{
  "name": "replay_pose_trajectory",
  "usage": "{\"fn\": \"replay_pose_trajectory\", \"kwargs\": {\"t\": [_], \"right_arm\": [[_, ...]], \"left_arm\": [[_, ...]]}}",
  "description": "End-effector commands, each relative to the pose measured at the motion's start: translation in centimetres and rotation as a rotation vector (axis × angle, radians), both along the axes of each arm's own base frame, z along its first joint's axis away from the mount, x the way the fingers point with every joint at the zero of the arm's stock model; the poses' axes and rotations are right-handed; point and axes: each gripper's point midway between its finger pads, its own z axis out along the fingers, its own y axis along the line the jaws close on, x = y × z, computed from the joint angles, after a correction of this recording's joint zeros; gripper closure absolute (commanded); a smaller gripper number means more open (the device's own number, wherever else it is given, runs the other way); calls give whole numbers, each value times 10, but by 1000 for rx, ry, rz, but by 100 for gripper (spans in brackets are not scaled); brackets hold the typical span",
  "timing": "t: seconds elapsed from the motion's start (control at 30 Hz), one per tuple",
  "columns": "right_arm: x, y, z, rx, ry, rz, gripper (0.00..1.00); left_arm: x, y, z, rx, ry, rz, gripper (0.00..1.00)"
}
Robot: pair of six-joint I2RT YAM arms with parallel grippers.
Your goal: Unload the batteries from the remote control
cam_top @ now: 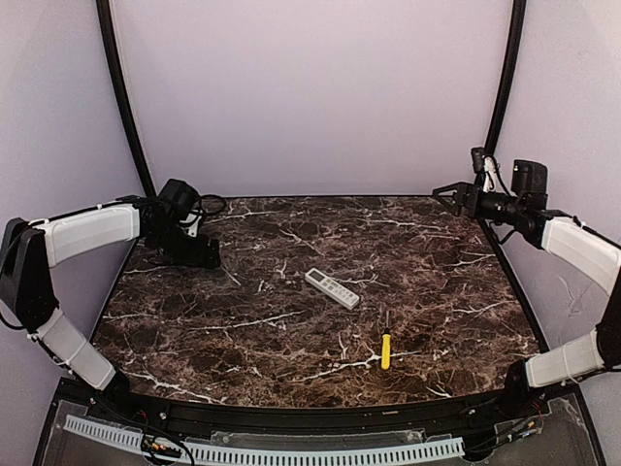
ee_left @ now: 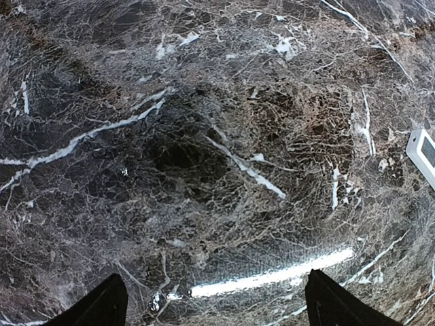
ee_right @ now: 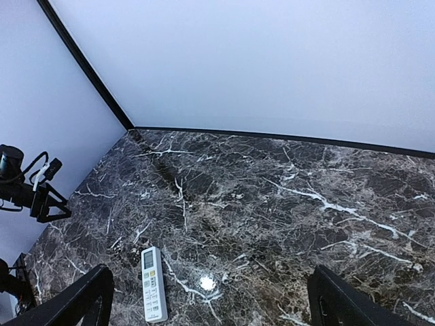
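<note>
The remote control point(cam_top: 332, 288) lies at frame centre on the desk point(cam_top: 243, 330), buttons up; the batteries are not visible. Left claw point(ee_left: 216, 307) and right claw point(ee_right: 207, 305) are both released and well apart from it. Risk: the slim body may skid when flipped or pried. The screwdriver point(cam_top: 385, 349) lies near it, toward the lower right — nothing blocks approach.
</note>
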Motion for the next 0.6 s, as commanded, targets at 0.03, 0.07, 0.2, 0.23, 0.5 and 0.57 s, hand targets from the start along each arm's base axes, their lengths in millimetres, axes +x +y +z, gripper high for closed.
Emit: {"fn": "replay_pose_trajectory", "kwargs": {"t": [0.03,0.07,0.2,0.23,0.5,0.57], "right_arm": [[1,11,12,18,-27,35,1],[1,12,12,17,-24,38,1],[-2,21,11,5,-27,67,1],[-2,23,11,-2,-30,73,1],[-22,67,4,-122,-64,208,1],[-26,80,-2,-149,-61,251,1]], "left_arm": [[-9,-6,6,-21,-8,-56,9],[-9,-7,7,-24,-15,-58,9],[-11,-13,10,-55,-23,-79,9],[-11,-14,11,-60,-29,-82,9],[-16,-34,17,-118,-66,-158,9],[-18,-42,19,-129,-79,-187,9]]}}
